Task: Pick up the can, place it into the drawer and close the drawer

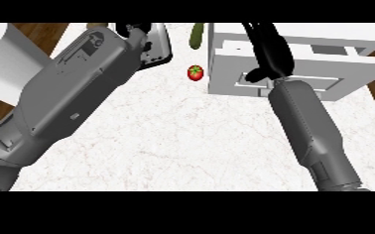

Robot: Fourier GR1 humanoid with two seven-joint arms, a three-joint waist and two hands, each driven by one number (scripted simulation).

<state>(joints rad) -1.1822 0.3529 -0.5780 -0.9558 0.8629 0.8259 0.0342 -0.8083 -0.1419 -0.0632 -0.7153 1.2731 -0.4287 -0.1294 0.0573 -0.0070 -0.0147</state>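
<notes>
Overhead, right hand on boxy white drawer, grip unclear; speckled marble counter

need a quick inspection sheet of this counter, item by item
surface: white marbled counter, wood floor showing at upper left.
job's things: white drawer unit at upper right, its front facing the robot; whether it is open cannot be told; can not seen.
clutter: red tomato left of the drawer unit; green cucumber at the far edge; white block at far left.
hands: left hand near the top, fingers mostly hidden; right hand stretched over the drawer unit, fingers straight.
cables: nothing seen.
surroundings: nothing seen beyond floor.
</notes>
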